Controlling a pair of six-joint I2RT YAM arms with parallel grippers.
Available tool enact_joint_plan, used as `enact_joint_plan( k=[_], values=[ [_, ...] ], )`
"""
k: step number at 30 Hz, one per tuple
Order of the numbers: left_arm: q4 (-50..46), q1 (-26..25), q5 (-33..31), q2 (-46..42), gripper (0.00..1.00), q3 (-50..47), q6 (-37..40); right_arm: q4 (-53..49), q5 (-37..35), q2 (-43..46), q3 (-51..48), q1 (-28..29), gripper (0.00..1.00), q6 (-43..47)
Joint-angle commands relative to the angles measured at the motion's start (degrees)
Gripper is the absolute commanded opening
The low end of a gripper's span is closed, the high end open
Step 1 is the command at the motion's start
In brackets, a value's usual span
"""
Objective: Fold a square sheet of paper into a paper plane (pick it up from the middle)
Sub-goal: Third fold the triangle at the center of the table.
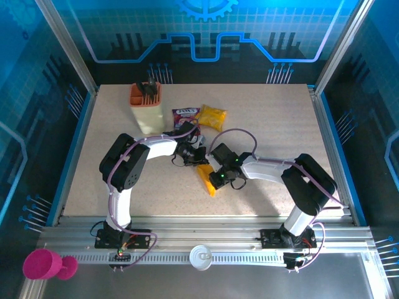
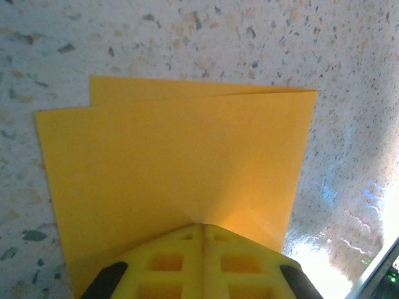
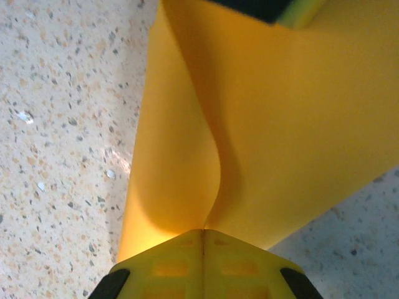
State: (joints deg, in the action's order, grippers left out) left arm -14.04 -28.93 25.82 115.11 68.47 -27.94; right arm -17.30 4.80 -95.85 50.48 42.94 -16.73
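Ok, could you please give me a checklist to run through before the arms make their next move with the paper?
Left gripper shut on the square sheet of paper: ok.
Right gripper shut on the same sheet: ok.
Folded layers' edges aligned: not ok, one layer peeks past the other.
Sheet flat between the grippers: not ok, it bows beside the right gripper.
Snack bag apart from the sheet: ok.
Crease pressed sharp: cannot tell.

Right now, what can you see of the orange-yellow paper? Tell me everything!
The sheet of paper is plain, matte orange-yellow, with no print. It is folded over, one layer's edge peeking past the other. By the right claw its layers bow apart in a soft curve. The left claw and the right claw are each shut on an edge of it, near the middle of the speckled table.
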Motion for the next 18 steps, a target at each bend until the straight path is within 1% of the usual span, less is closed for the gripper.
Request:
enact_joint_plan(
  k=[1,10,12,18],
  values=[
    [-2.0,0.0,-2.0,0.7,0.00,-2.2,0.7,-1.0,0.6,1.5,-1.3,-0.6,0.00,-1.3],
    [-1.6,0.0,-2.0,0.9,0.00,-2.9,0.7,-0.9,0.2,0.5,-0.4,-0.6,0.00,-1.3],
    [-1.5,-0.1,-1.9,0.9,0.00,-2.9,0.5,-1.1,-0.1,0.5,1.5,-0.6,0.00,-1.2],
    [-1.4,-0.1,-1.9,1.1,0.00,-2.8,0.6,-1.6,-0.5,-0.6,3.2,-1.0,0.00,-0.7]
  ],
)
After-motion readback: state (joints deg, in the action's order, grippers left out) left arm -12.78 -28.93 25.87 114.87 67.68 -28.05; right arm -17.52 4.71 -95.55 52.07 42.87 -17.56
